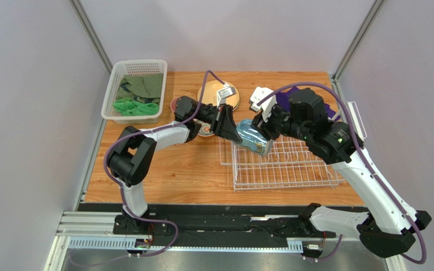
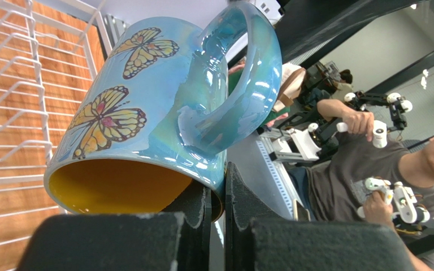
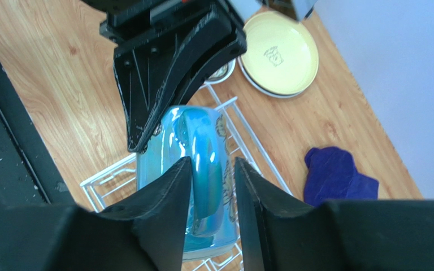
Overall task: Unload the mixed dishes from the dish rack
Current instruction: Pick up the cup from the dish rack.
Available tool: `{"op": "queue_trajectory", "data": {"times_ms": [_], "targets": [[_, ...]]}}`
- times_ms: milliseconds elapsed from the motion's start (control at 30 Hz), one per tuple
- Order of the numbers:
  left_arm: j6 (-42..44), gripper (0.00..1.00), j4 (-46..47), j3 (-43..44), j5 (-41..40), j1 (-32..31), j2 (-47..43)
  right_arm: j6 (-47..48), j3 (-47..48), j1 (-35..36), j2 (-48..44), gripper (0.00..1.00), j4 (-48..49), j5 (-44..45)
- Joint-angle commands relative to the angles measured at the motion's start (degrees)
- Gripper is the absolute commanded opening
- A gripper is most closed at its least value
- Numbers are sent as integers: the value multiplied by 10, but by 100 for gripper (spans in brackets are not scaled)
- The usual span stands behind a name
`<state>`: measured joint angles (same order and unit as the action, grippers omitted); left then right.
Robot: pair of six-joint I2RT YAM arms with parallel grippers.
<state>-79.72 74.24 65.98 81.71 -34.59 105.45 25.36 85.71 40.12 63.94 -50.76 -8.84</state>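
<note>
The blue mug (image 1: 252, 137) with butterflies and a yellow inside hangs tilted over the far left corner of the white wire dish rack (image 1: 284, 164). My left gripper (image 1: 233, 134) is shut on the mug's rim (image 2: 218, 197), one finger inside and one outside. My right gripper (image 1: 261, 132) straddles the mug's handle (image 3: 212, 169) with its jaws open; one finger touches the handle and a gap shows at the other. The mug (image 2: 146, 113) fills the left wrist view, with the rack (image 2: 10, 113) behind it. Cream plates (image 1: 218, 93) lie stacked behind the rack, also in the right wrist view (image 3: 281, 53).
A white mesh basket (image 1: 134, 90) with green cloths stands at the far left. A purple cloth (image 3: 338, 175) lies at the back right. A pink cup (image 1: 175, 104) and a small bowl (image 1: 205, 130) sit under my left arm.
</note>
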Motion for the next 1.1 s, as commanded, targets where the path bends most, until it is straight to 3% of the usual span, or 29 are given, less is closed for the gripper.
{"op": "queue_trajectory", "data": {"times_ms": [0, 167, 267, 367, 400, 467, 667, 1067], "targets": [[-2, 0, 104, 36, -7, -6, -11, -1, -5, 4, -18, 46, 67, 9], [71, 0, -20, 39, -9, -4, -23, -3, -13, 4, -15, 53, 66, 8], [190, 0, -182, 43, -17, -3, -49, -4, -15, 4, -14, 53, 67, 6], [385, 0, -388, 65, -35, -2, -79, -4, -15, 5, -13, 53, 67, 4], [430, 0, -507, 75, -49, -2, -92, -4, -15, 4, -12, 53, 66, 3], [521, 0, -599, 101, -60, -2, -100, -5, -15, 5, -12, 53, 68, 1], [576, 0, -690, 130, -95, -2, -117, -7, -20, 4, -15, 54, 69, 2], [758, 0, -1018, 265, -250, 26, -122, -1, -14, 4, -25, 61, 65, 74]]}}
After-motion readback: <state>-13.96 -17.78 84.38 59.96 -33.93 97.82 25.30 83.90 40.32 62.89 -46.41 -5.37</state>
